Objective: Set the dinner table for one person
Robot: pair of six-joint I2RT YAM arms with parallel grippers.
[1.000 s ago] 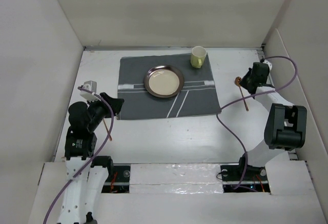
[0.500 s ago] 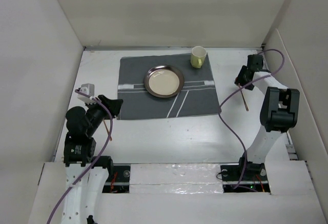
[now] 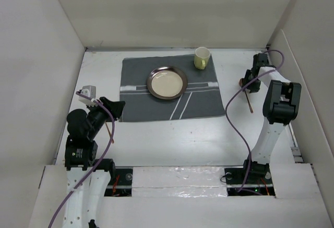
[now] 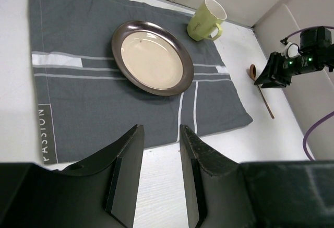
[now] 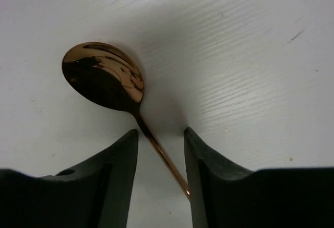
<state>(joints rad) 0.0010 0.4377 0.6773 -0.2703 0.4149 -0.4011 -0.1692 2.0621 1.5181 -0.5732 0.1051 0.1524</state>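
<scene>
Spoon [image 5: 103, 76], copper-toned, lies at three o'clock on the dinner table [image 3: 172, 134]. We see the right gripper [image 5: 160, 136] straddling its handle, fingers apart, not clamping. Left gripper [image 4: 160, 134] hangs at eight o'clock, narrowly parted, empty.

A placemat [image 3: 141, 105] lay on the table [image 3: 167, 134], toward its far side and left of centre. A plate [image 3: 167, 82] sat on the placemat's far half, near the middle. A mug [image 3: 201, 58] stood at the placemat's far right corner. A spoon [image 3: 248, 102] lay on the bare table to the right of the placemat, bowl toward the far side. The right gripper [image 5: 160, 134] straddled its handle just behind the bowl. The left gripper [image 4: 159, 129] hung by the placemat's near left corner.
</scene>
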